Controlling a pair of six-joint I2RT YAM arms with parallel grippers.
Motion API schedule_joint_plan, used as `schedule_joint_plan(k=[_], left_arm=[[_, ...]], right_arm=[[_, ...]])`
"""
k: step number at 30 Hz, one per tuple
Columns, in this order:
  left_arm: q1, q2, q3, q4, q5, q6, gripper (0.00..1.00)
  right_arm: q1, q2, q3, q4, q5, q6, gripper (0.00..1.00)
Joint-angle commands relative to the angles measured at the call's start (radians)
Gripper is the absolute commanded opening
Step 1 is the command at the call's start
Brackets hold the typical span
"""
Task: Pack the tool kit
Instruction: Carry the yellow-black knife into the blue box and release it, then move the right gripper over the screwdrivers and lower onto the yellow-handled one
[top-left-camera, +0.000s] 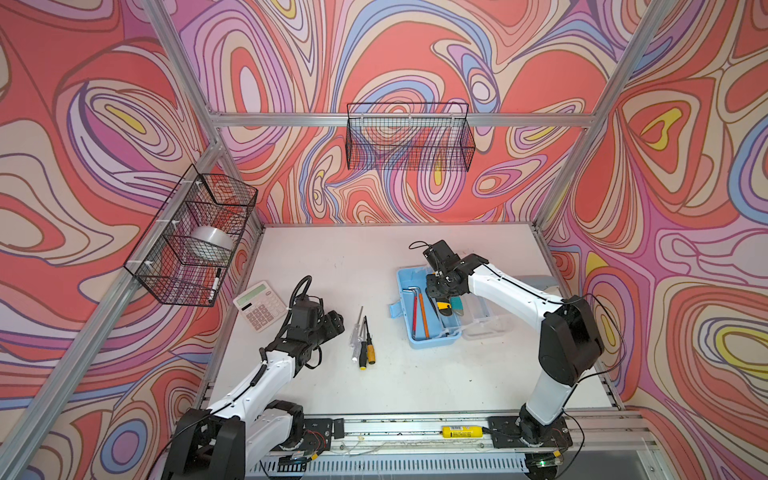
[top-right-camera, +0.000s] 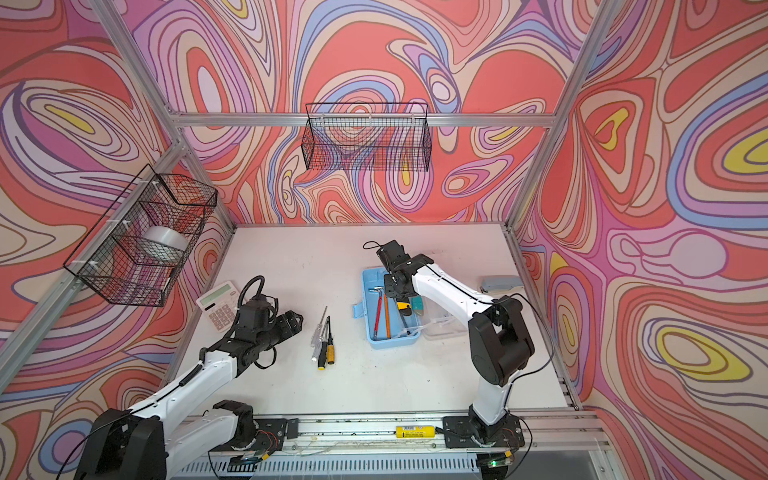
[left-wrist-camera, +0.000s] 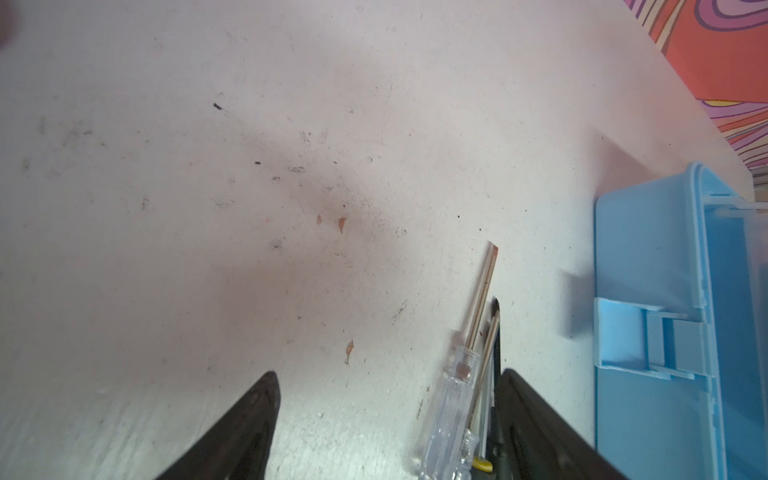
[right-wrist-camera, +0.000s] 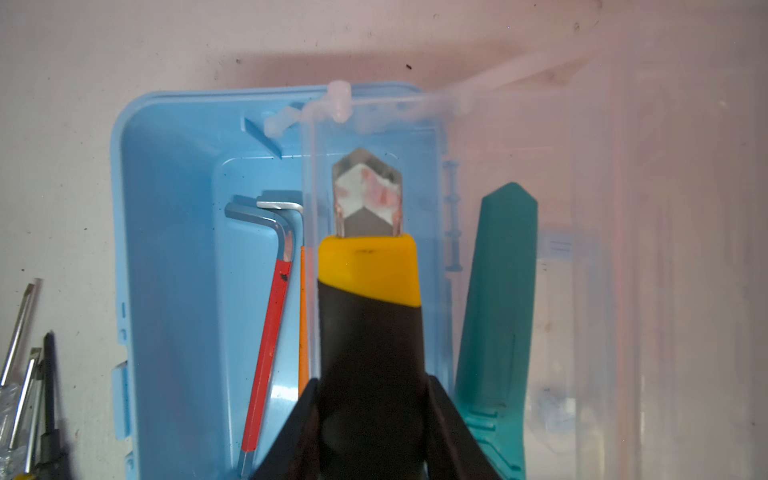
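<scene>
I see my right gripper (top-left-camera: 441, 296) over the blue box (top-left-camera: 432, 341), a yellow-black utility knife (top-left-camera: 445, 307) at its tip; screwdrivers (top-left-camera: 362, 341) lie left of the box, left gripper (top-left-camera: 334, 323) beyond them.

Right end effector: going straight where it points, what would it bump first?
Probably the blue box floor: the knife held by the right end effector aims into it. Depth is unclear.

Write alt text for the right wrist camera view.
The right gripper grips a yellow-and-black utility knife over the open light-blue box. A red hex key and an orange hex key lie in the box; a teal utility knife lies by its clear lid, and screwdrivers lie on the table outside.
</scene>
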Motion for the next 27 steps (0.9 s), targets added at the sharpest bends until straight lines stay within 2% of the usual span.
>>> schedule_joint_plan(k=[1,9,17,22,27], left_arm=[[0.004,0.012,0.019,0.023,0.009,0.015,0.82],[-0.002,-0.007,0.022,0.012,0.005,0.031,0.83],[-0.027,0.027,0.060,0.008,0.014,0.053,0.83],[-0.109,0.080,0.152,-0.033,-0.015,0.104,0.83],[-0.202,0.112,0.214,-0.106,-0.075,0.151,0.83]], right_arm=[[-0.001,0.026,-0.016,0.016,-0.014,0.022,0.43],[0.000,-0.006,0.029,-0.024,0.008,0.025,0.54],[0.016,-0.108,0.099,-0.046,0.008,-0.010,0.55],[0.172,-0.128,0.126,0.016,0.098,-0.015,0.55],[0.316,-0.113,0.082,0.132,0.058,0.057,0.53]])
